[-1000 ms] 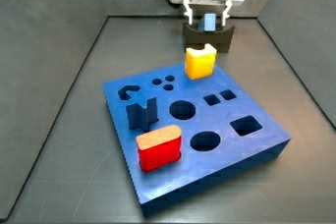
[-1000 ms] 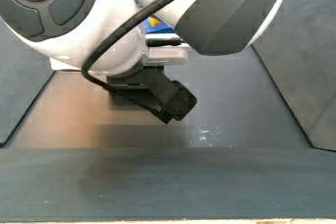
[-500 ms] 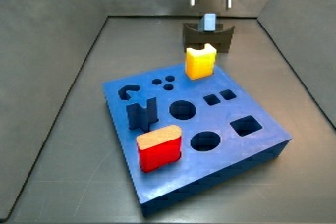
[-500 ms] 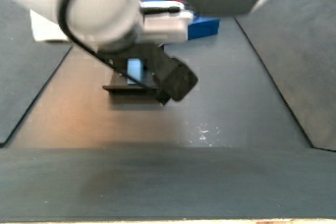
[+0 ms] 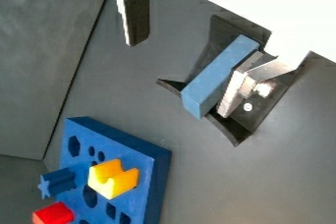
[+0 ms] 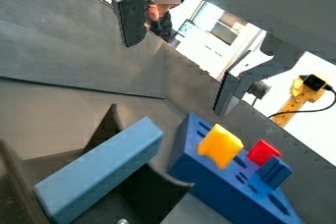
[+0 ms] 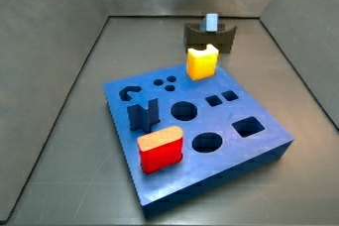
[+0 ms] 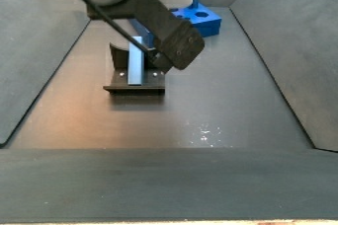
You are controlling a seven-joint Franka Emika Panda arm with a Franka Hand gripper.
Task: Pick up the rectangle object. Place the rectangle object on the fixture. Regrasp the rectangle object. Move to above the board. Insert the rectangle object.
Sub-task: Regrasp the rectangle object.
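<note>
The rectangle object (image 7: 209, 23) stands up in the fixture (image 7: 212, 40), and nothing holds it. In a side view the fixture sits on the grey tabletop (image 7: 79, 91) just behind the board (image 7: 199, 136), close to the yellow block (image 7: 200, 61) that pokes up from the board's far edge. A red block (image 7: 161, 150) stands near the board's front corner, and a dark navy piece (image 7: 143, 113) stands between the red block and the arch hole. The gripper (image 5: 197, 41) is up above the fixture and not touching the rectangle object (image 5: 217, 75). Its fingers (image 5: 133, 14) are spread wide apart with only air between them. In both wrist views the pale blue piece leans in the dark fixture (image 5: 234, 120) below the fingers, and the board (image 5: 112, 179) shows off to the side of the fixture. In a side view the rectangle object (image 8: 136, 63) stands in the fixture (image 8: 134, 83), with the arm's dark part (image 8: 158, 30) right in front of it.
</note>
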